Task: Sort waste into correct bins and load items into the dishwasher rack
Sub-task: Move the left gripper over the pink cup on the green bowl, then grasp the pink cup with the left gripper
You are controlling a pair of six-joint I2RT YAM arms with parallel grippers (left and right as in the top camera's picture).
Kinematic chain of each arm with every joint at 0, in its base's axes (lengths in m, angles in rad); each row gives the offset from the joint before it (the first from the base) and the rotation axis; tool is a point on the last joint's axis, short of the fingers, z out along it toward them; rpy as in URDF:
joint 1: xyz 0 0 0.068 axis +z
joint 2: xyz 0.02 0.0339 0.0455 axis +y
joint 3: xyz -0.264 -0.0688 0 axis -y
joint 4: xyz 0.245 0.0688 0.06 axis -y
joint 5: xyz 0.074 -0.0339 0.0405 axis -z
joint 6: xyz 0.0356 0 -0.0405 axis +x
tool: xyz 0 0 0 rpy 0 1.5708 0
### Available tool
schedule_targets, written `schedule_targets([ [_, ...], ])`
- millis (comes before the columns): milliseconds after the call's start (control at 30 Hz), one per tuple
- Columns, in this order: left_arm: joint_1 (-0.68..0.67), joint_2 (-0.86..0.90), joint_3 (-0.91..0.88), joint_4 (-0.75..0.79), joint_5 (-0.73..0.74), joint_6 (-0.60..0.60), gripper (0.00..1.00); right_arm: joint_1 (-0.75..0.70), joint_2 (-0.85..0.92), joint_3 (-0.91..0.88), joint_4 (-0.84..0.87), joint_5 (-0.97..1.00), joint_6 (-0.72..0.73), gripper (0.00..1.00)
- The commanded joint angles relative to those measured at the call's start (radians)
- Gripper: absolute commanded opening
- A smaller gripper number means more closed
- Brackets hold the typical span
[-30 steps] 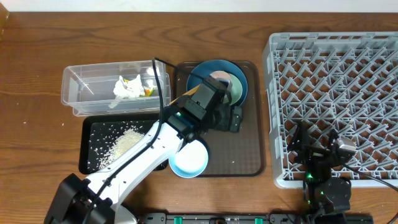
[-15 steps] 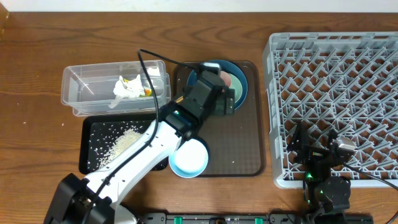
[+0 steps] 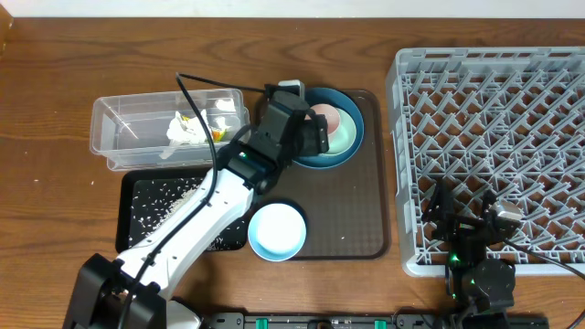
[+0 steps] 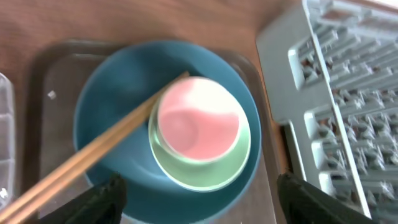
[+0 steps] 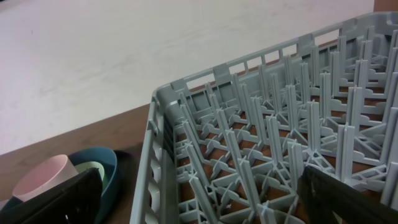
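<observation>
we find no readable text, no labels, brands, numbers or signs in any view, snack wrapper point(image 3: 217, 133) in the clear tub point(image 3: 110, 137) may carry print, too small and blurred for us to read

open: bare brown tray point(image 3: 347, 219) floor between white bowl point(image 3: 277, 230) and rack point(image 3: 494, 137) | blocked: chopsticks point(image 4: 93, 146) slant across blue plate point(image 4: 106, 87), touching pink cup point(image 4: 198, 118) | left arm point(image 3: 208, 208) overhangs black tray point(image 3: 132, 183) | rack pegs close-set
</observation>
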Motion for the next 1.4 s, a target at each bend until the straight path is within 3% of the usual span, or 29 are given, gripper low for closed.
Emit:
schedule_targets([
  [0,0.021,0.036,0.061,-0.052,0.123,-0.009,0.79,-0.006,0.004,-0.001,-0.005,0.01,-0.005,0.99],
  [267,0.035,0.231,0.407,-0.418,0.138,0.069,0.76,-0.006,0.004,-0.001,-0.005,0.01,-0.005,0.99],
  [500,0.042,0.336,0.442,-0.406,0.003,0.066,0.65,-0.006,0.004,-0.001,-0.005,0.01,-0.005,0.99],
  [700,0.041,0.42,0.442,-0.387,0.001,0.067,0.65,-0.006,0.004,-0.001,-0.005,0.01,-0.005,0.99],
  [900,0.041,0.453,0.441,-0.381,0.0,0.068,0.58,-0.006,0.004,-0.001,-0.005,0.01,-0.005,0.99],
  [1133,0.041,0.452,0.441,-0.344,0.0,0.067,0.34,-0.006,0.004,-0.001,-0.005,0.01,-0.005,0.99],
  [1367,0.042,0.452,0.441,-0.334,0.0,0.068,0.2,-0.006,0.004,-0.001,-0.005,0.01,-0.005,0.99],
])
